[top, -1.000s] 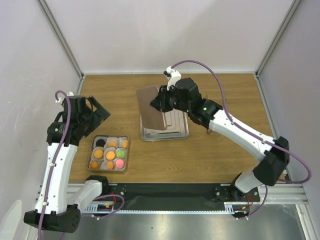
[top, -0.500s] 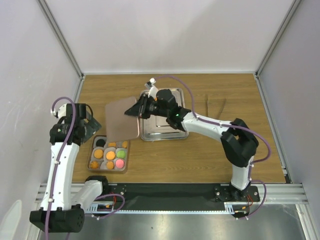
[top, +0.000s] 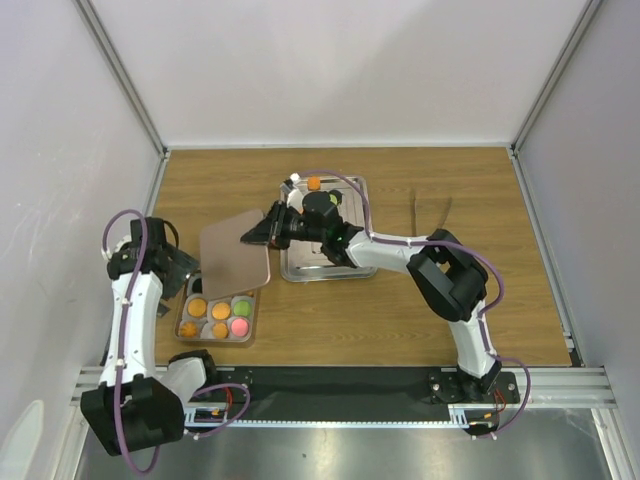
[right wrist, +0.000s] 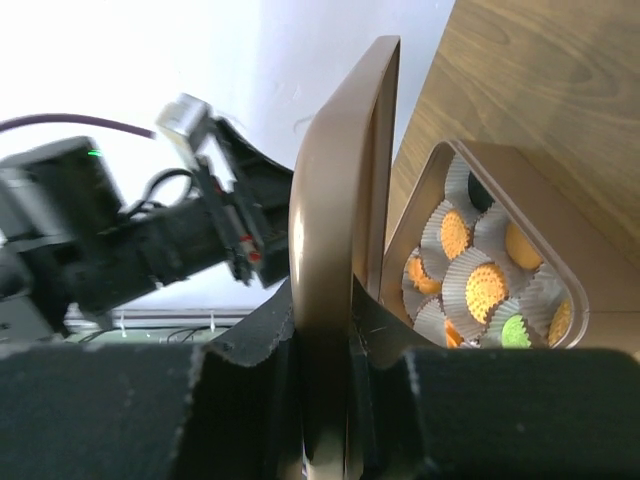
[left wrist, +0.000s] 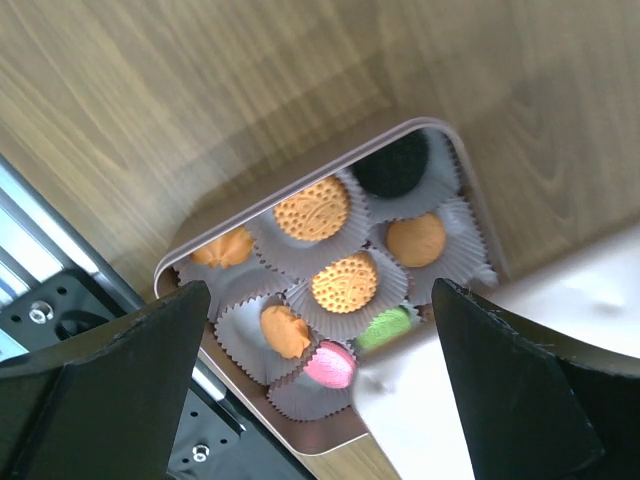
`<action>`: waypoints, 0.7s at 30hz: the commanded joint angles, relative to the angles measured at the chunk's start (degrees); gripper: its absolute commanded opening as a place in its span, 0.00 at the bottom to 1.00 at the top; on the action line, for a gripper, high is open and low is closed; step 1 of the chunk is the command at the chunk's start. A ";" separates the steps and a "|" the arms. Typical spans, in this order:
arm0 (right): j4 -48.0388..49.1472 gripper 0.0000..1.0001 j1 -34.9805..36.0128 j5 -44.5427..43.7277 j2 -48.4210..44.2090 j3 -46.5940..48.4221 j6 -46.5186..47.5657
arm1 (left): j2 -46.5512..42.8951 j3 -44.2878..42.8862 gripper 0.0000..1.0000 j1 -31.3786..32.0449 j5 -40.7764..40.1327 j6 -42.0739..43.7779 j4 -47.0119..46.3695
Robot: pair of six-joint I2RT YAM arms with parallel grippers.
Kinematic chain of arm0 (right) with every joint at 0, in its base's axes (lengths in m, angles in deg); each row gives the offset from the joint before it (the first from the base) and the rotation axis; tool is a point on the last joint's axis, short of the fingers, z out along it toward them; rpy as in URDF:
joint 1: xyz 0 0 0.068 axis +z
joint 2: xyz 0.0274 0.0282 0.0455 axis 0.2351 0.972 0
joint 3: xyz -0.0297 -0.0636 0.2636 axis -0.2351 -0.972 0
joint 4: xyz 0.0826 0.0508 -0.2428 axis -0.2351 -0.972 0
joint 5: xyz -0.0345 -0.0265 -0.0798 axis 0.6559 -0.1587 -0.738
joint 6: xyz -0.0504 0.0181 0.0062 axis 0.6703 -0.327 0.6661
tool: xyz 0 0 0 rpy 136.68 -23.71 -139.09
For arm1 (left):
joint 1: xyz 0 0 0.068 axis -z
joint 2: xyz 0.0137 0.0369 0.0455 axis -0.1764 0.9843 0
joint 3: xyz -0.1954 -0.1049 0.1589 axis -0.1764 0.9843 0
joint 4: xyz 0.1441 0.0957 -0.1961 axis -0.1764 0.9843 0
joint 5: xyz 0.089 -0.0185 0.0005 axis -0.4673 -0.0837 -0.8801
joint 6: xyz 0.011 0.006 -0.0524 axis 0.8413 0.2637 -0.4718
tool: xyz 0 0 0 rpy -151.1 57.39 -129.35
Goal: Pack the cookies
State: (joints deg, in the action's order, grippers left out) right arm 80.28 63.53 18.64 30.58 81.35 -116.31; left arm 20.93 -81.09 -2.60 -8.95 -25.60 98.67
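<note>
A table (top: pixel 470 300) of brown wood grain spreads under and all round the right pincer (top: pixel 255 236). Beyond it rises a plain pale back wall (top: pixel 340 70). The left wall (top: pixel 60 120) stands just past the left pincer (top: pixel 183 268), and the right wall (top: pixel 600 200) is far off on the other side. A grey metal post (top: pixel 121 75) marks a far corner. Nearer than both pincers run a black strip (top: pixel 330 382) and a metal rail (top: pixel 560 400). The light is even and the shadows are soft.

Brightness: bright and even, lit from above.
Shadows: soft and pale on the table (top: pixel 400 310), darker under the brown lid (top: pixel 235 252) near the left edge.
Glare: shiny spots on the steel tray (top: pixel 345 262); washed-out white behind the lid in the right wrist view.
Blur: cookies (left wrist: pixel 313 208) sharp; left gripper (left wrist: pixel 320 285) dark and fuzzy up close.
Distortion: wall posts leaning outward at the far corners.
</note>
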 commanded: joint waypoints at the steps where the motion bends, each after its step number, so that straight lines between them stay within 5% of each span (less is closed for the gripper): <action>1: 4.39 0.00 -1.76 0.79 -2.24 -0.04 -0.50 | -0.27 2.08 1.00 -1.66 1.89 -4.05 -2.12; 9: 4.57 0.00 -5.54 3.61 -3.39 -2.68 -1.12 | -0.28 3.40 1.00 -3.50 -2.95 -12.40 2.71; 21: 2.46 0.00 -8.97 6.51 -6.37 -4.35 1.61 | 3.14 7.09 1.00 -11.76 1.44 -7.14 -7.30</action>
State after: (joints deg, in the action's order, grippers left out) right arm 80.65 55.73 23.05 29.46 77.29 -116.22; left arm 22.73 -74.05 -12.26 -8.84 -34.67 96.50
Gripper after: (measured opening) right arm 0.192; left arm 0.996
